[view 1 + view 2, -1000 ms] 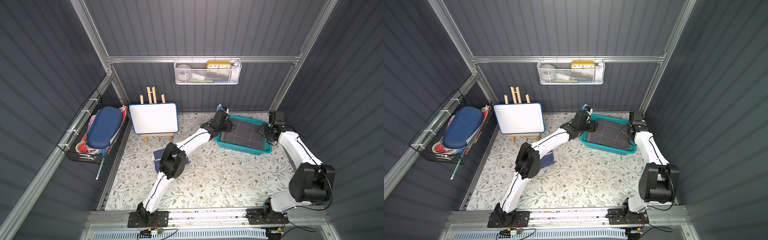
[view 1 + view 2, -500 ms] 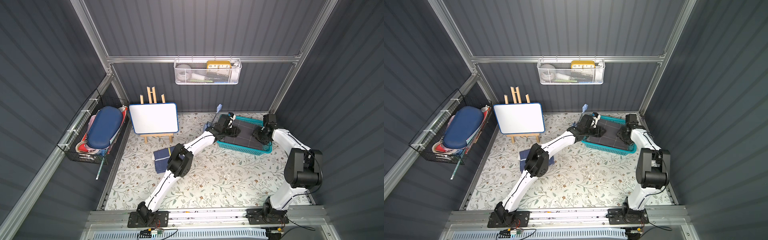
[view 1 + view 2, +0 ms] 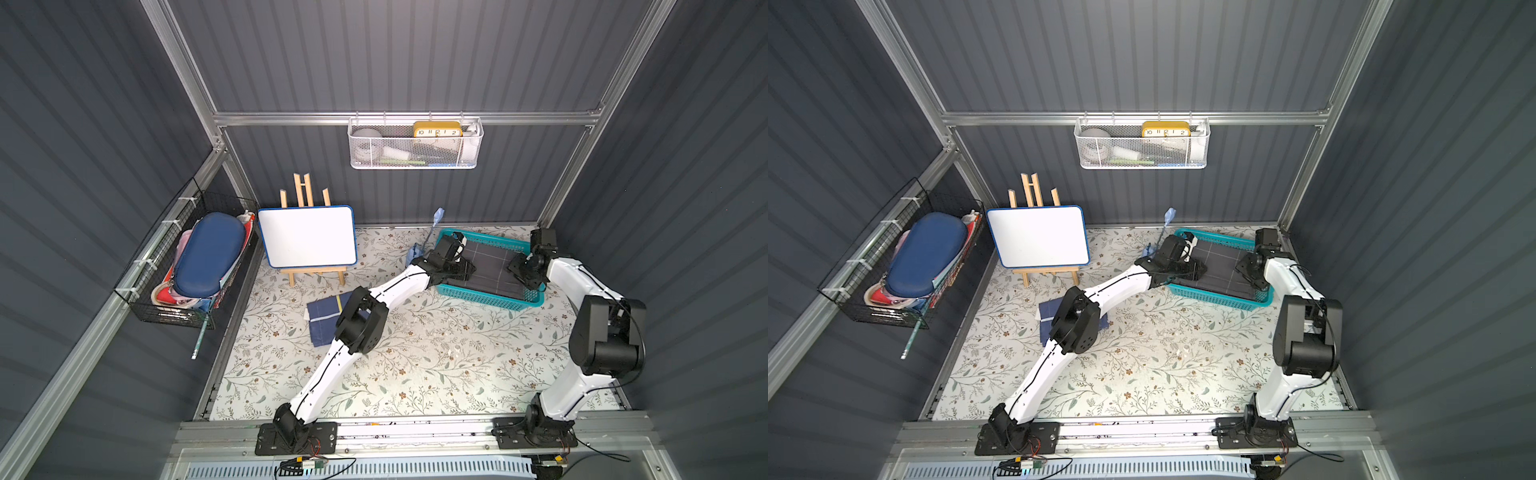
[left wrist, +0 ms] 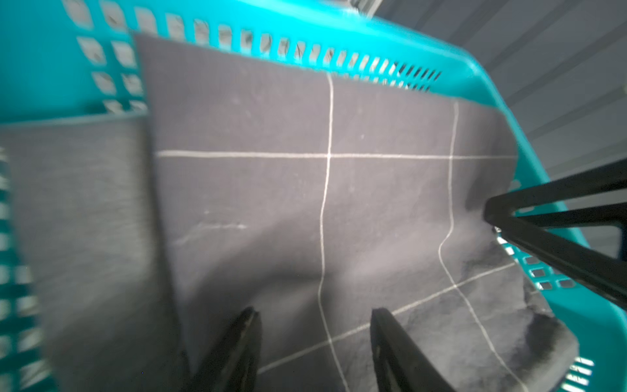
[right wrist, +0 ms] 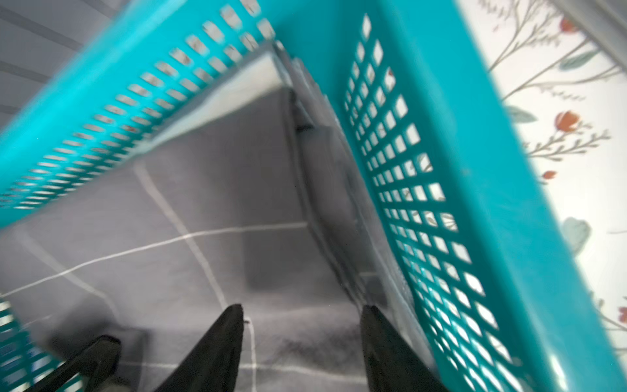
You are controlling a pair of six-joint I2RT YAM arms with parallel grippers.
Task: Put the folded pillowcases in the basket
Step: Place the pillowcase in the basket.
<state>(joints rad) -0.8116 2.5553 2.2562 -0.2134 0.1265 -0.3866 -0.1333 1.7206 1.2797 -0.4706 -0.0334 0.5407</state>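
Under both grippers, inside the teal rectangular plastic basket with lattice sides, lies the folded pillowcase, a dark grey cloth with thin white grid lines. It covers nearly the whole bottom of the basket in both top views.

The left gripper hangs over one short end of the basket and points towards the other gripper. In the left wrist view its two black fingers stand apart. The cloth shows flat in the gap between them, and nothing is clamped. Whether the fingertips touch the cloth, I cannot tell.

The right gripper is at the opposite short end, facing the left one, with the pillowcase between the two. In the right wrist view its fingers are also apart over the cloth and hold nothing. Just beside one of these fingers, the layered edge of the pillowcase lies against the lattice wall of the basket.

Behind the left gripper, under the elbow of the same arm and well apart from the basket, a navy blue folded cloth lies on the floral table cover.
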